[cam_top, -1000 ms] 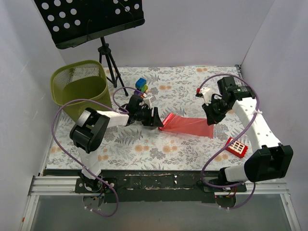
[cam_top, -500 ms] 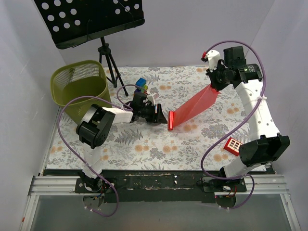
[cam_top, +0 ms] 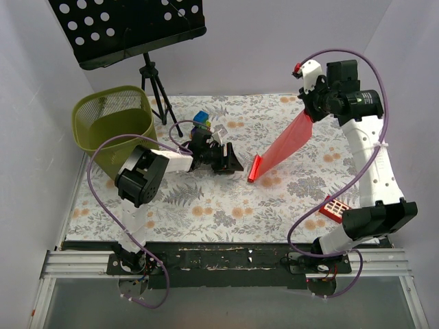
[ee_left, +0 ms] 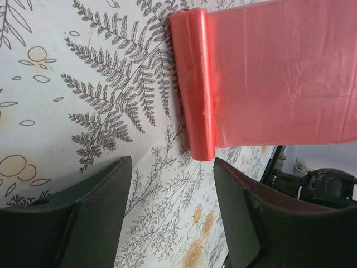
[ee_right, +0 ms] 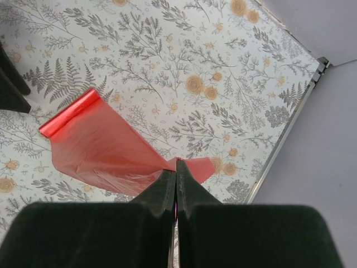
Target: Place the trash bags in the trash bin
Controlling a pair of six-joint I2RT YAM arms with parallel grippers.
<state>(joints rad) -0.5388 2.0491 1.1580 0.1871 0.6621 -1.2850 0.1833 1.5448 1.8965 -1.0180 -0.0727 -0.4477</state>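
Raised higher, trash bags [cam_top: 282, 146] unrolled, translucent red

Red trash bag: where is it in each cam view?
Top external: trash bag right of centre, slanting down-left from the right gripper.
Left wrist: top right, above the open left gripper.
Right wrist: centre-left, pinched at bottom centre.
Shared landmark: its rolled end.

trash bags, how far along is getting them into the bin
Done: nothing red shows in the olive-green mesh trash bin. In hand: the right tool is shut on the thin translucent red plastic trash bags, one end raised, rolled end on the table by the open left tool. Left: carrying them into the bin.
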